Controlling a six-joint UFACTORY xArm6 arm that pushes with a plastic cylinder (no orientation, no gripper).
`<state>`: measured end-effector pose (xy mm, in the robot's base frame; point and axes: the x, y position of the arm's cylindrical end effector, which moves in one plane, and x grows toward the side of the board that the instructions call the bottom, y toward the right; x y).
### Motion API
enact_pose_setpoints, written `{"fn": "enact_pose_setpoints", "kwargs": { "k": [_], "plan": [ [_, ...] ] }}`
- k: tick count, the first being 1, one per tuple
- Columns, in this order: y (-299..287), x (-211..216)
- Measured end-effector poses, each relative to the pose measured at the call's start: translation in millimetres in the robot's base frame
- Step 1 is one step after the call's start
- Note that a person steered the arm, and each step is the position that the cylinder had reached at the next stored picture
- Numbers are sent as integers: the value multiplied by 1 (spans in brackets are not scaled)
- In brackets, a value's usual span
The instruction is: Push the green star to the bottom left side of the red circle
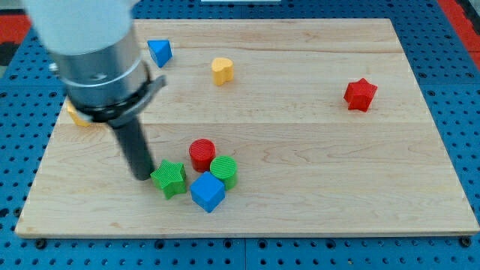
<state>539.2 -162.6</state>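
Note:
The green star (pixel 170 178) lies on the wooden board (pixel 315 165) near the view's bottom, just below and to the left of the red circle (pixel 202 154). My tip (pixel 142 175) rests on the board right against the star's left side. A green circle (pixel 224 171) sits to the right of the star, touching the red circle's lower right. A blue cube (pixel 207 192) lies just below, between the star and the green circle.
A blue triangle (pixel 160 52) and a yellow heart (pixel 222 70) lie near the view's top. A red star (pixel 360 94) is at the right. A yellow block (pixel 76 115) shows partly behind the arm's body at the left edge.

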Motion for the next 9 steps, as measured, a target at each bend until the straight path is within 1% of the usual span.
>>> {"fn": "enact_pose_setpoints", "kwargs": {
  "k": [1,2,4,6,8,9],
  "plan": [
    [-4,27],
    [28,27],
    [53,28],
    [80,42],
    [92,42],
    [103,32]
  ]
}}
